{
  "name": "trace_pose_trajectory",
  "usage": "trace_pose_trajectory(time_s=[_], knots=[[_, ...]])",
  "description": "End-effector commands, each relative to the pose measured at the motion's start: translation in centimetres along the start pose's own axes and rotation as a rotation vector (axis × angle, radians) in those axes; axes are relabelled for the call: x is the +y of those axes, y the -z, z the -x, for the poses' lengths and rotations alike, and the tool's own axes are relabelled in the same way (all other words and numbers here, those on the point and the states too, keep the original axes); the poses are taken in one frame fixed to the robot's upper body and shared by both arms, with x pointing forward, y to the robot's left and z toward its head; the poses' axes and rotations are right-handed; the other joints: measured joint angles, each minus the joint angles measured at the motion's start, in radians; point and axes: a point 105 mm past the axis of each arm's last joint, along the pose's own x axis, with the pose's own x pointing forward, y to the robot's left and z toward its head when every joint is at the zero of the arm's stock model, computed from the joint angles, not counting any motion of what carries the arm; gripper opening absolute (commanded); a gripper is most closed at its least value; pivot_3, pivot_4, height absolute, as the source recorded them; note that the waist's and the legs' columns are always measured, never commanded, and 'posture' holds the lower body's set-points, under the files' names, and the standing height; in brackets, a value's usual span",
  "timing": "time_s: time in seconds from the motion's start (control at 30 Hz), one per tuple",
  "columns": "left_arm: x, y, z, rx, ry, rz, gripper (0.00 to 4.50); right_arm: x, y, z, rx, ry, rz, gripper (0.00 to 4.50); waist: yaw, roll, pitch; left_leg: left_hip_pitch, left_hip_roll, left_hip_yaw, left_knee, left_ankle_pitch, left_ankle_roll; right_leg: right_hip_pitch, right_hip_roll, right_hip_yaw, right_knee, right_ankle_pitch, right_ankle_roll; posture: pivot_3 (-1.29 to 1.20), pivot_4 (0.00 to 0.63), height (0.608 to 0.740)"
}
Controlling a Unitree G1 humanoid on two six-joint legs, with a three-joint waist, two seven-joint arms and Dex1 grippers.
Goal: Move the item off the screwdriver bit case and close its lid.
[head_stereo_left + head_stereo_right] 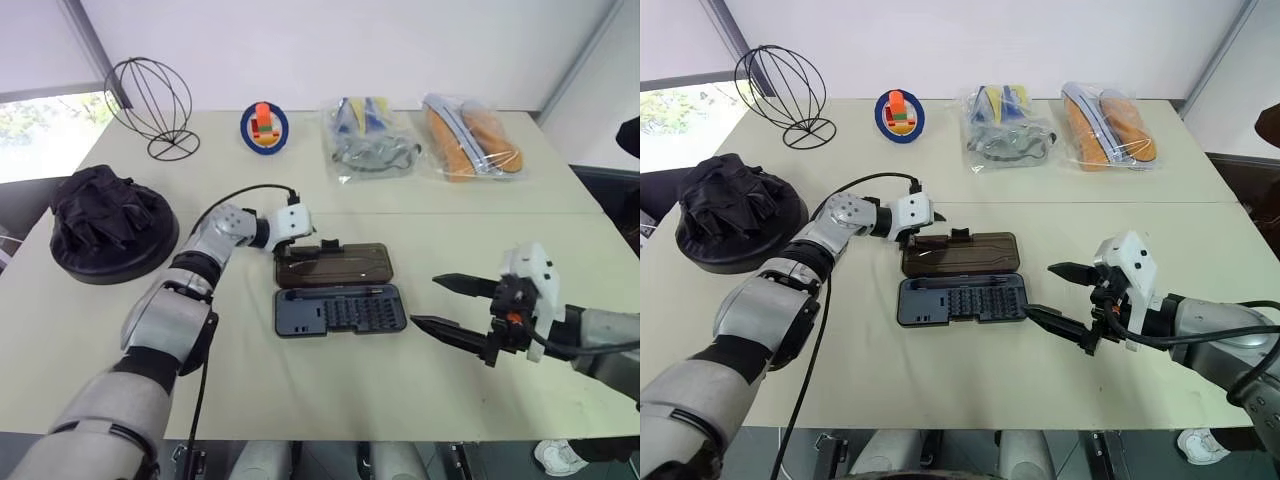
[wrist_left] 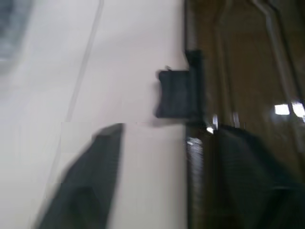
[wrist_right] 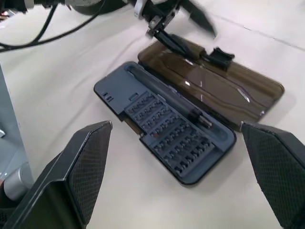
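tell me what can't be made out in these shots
- Left gripper: whether its fingers touch the lid; motion blur in the wrist views, too small in the eye views.
- Bits in the screwdriver bit case: types too small to read.
- Clear bags: contents blurred by plastic.

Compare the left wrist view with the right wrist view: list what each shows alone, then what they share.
Left wrist view alone: the lid's far edge up close, one left finger on the bare table beside it.

Right wrist view alone: the grey bit tray, a black cable and the right fingers spread wide.

Both: the smoky-brown lid lying open, with its black latch tab.
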Motion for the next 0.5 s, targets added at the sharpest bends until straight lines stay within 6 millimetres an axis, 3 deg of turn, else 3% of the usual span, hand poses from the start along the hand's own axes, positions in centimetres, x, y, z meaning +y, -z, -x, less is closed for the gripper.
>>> trace_pose_trajectory(time_s=[0.03, 0.17, 0.27, 0.4, 0.47, 0.5], knots=[[2.0, -1.4, 0.9, -0.037, -0.091, -0.068, 4.45, 0.3, -0.6, -0.2, -0.027, -0.021, 0.032, 4.50, 0.001, 0.000, 0.000, 0.000, 0.000, 0.000, 0.000, 0.000, 0.000, 0.000, 0.000, 0.000, 0.000, 0.000, 0.000, 0.00, 0.150, 0.740], [4.9, -4.4, 3.3, -0.269, -0.166, 0.148, 4.45, 0.4, -0.6, -0.1, -0.029, -0.028, 0.030, 4.50, 0.002, -0.001, 0.001, -0.001, 0.000, 0.000, 0.000, 0.000, 0.000, -0.001, 0.000, 0.000, 0.000, 0.000, 0.000, 0.00, 0.150, 0.740], [6.1, -6.3, 6.6, -0.477, -0.074, 0.365, 4.45, 0.4, -1.1, -0.1, -0.072, -0.041, 0.008, 4.50, -0.002, -0.002, 0.001, -0.001, 0.000, 0.000, 0.000, 0.000, 0.000, -0.001, 0.000, -0.001, 0.000, 0.000, 0.000, 0.00, 0.150, 0.740], [3.5, -6.4, 10.4, -0.542, 0.072, 0.473, 4.45, -0.4, -2.8, -0.2, -0.198, -0.063, -0.041, 4.50, -0.036, 0.000, 0.001, 0.000, 0.000, 0.000, 0.000, 0.000, 0.000, -0.001, 0.000, 0.001, 0.001, 0.000, 0.000, 0.00, 0.150, 0.740], [1.9, -6.4, 11.1, -0.528, 0.078, 0.497, 4.45, -1.0, -3.2, -0.3, -0.222, -0.061, -0.048, 4.50, -0.050, 0.001, 0.000, 0.001, 0.000, 0.001, -0.001, 0.000, 0.000, 0.000, 0.000, 0.003, 0.002, 0.000, 0.000, 0.00, 0.150, 0.740], [0.9, -6.3, 11.4, -0.514, 0.068, 0.508, 4.21, -1.6, -3.4, -0.6, -0.231, -0.043, -0.036, 4.50, -0.053, 0.001, 0.000, 0.002, 0.000, 0.001, -0.001, 0.000, 0.000, -0.001, 0.000, 0.003, 0.002, 0.000, 0.000, 0.00, 0.150, 0.740]])
